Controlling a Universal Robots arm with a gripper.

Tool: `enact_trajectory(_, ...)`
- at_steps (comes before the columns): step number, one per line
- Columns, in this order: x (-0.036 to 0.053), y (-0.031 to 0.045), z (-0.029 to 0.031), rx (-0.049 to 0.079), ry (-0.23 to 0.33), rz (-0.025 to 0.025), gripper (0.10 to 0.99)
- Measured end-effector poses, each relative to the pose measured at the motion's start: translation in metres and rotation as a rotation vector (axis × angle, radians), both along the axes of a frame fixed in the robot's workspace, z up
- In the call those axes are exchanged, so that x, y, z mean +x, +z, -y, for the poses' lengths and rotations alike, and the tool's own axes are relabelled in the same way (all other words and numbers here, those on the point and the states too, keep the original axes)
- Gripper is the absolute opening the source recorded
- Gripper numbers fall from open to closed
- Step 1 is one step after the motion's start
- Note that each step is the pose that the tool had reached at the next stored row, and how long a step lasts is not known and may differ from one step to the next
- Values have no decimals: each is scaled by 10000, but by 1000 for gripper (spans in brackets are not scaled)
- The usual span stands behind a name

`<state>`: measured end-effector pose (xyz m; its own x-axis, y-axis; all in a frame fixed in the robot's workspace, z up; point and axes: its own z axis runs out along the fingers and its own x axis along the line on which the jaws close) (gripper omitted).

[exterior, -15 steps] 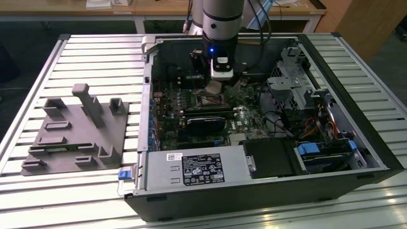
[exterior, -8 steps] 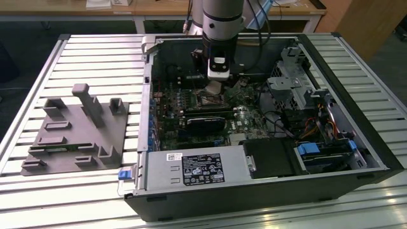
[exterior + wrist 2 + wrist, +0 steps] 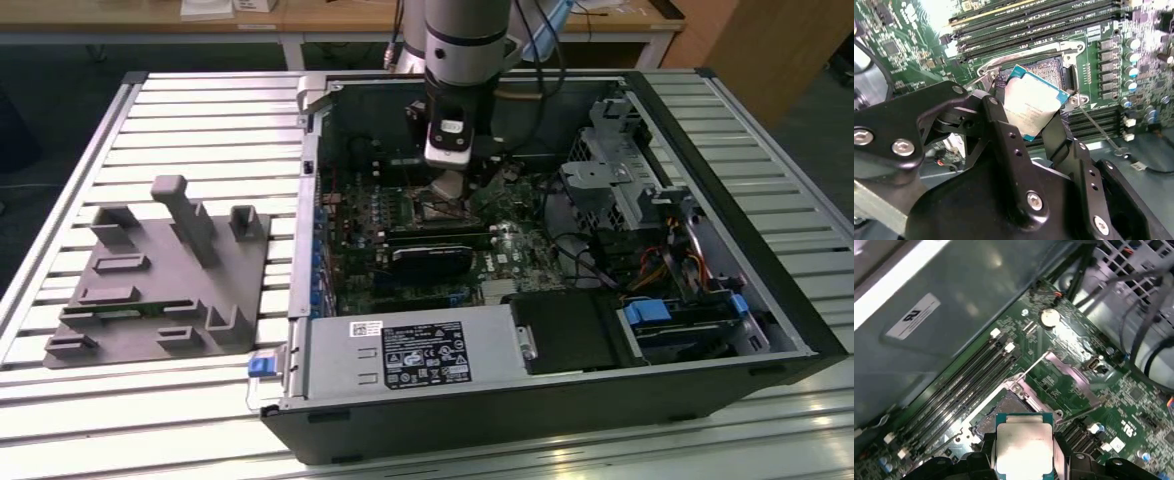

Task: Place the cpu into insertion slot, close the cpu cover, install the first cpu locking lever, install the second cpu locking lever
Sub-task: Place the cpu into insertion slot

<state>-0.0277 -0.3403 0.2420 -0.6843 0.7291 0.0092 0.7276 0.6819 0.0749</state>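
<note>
Exterior view: my pincer hanging inside computer case, insertion slot lying just beneath.
Second wrist view: am pinching cpu by opposite edges, tilted, apart from insertion slot.
First wrist view: insertion slot lying open directly beyond cpu.

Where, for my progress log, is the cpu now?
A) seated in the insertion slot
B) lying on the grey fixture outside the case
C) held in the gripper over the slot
C: the gripper clamps the cpu above the uncovered insertion slot.
</note>
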Motion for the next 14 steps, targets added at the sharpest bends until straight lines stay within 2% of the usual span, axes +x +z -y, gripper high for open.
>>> enact_trajectory(14, -4, -57, 0, 0, -2324, 0, 541)
